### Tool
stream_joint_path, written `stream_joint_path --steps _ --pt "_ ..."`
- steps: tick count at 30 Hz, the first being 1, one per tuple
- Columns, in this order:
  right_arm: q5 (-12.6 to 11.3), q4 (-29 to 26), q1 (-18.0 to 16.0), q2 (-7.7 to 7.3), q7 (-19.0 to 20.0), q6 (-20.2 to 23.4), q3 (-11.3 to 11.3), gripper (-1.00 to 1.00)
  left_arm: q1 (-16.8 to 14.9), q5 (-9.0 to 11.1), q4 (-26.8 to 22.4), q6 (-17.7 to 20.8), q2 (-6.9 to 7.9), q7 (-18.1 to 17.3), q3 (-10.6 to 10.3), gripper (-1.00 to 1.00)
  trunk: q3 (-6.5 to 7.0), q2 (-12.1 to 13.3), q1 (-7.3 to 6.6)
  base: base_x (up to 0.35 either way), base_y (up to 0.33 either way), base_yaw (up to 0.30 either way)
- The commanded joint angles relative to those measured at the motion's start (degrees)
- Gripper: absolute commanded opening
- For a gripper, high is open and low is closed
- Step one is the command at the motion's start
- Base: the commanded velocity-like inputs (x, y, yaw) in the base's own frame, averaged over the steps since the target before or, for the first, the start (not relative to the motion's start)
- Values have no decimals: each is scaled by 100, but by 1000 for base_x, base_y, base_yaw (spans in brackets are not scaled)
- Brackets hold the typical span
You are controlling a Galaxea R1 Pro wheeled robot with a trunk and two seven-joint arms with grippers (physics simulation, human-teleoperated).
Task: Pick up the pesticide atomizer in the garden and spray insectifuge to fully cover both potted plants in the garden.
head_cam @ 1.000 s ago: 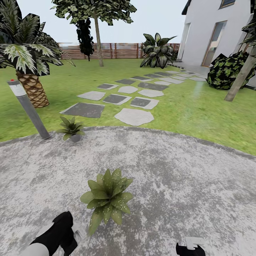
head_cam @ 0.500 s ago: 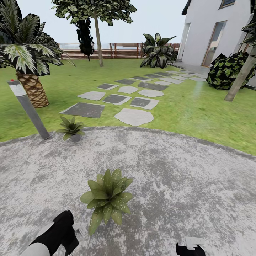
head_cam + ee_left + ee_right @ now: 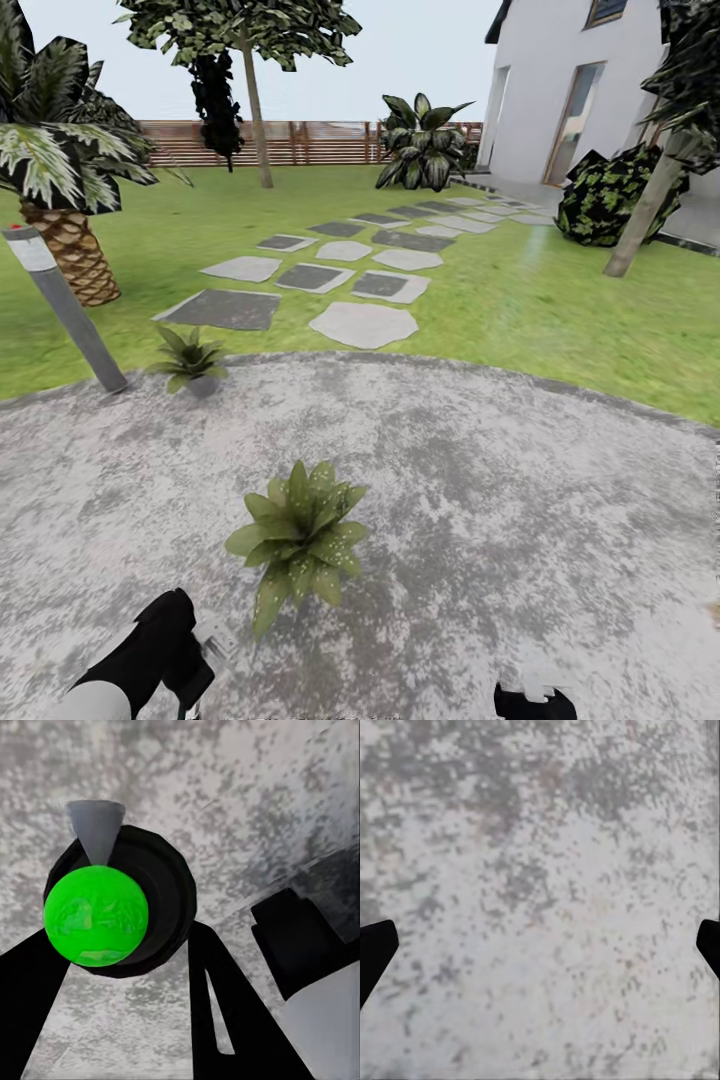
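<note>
I am holding the pesticide atomizer (image 3: pixel 112 907) clamped in my left pincer (image 3: pixel 120 967), aiming its nozzle over bare patio left of the near potted plant (image 3: pixel 298 540); right pincer (image 3: pixel 540 945) gaping empty.

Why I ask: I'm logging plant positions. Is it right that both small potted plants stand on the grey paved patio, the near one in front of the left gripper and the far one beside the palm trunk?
Not quite. The far potted plant stands beside the grey bollard lamp post, not the palm trunk, as the head view shows. The near potted plant is in front of the left gripper on the patio.
</note>
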Motion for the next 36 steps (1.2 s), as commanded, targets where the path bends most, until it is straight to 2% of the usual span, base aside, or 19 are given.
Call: stream_joint_path --steps 1,15,26,29,32,36 --pt "-54 5 -4 0 -14 -20 50 100 -10 -46 -8 14 -3 -48 20 -100 -5 -2 -2 -76 315 -278" --pt "-54 3 -4 0 -14 -20 50 100 -35 -46 -8 18 -21 -48 20 -100 -5 -2 -2 8 335 -275" --pt "-55 -7 -4 26 -16 -20 41 100 -56 -42 -11 14 -63 -40 26 -100 2 -2 -2 51 285 -49" --pt "-54 -5 -4 11 -14 -20 41 100 -95 59 -112 2 -85 -70 0 -100 15 -2 -2 8 27 -208" --pt "-54 -9 -4 3 -14 -20 37 100 -277 69 -359 9 -69 -122 -26 -100 30 -2 -2 1 4 -230" --pt "-54 -10 -4 -5 -14 -20 37 100 -760 4 -430 26 38 -630 -122 -100 50 -2 -2 0 0 -233"
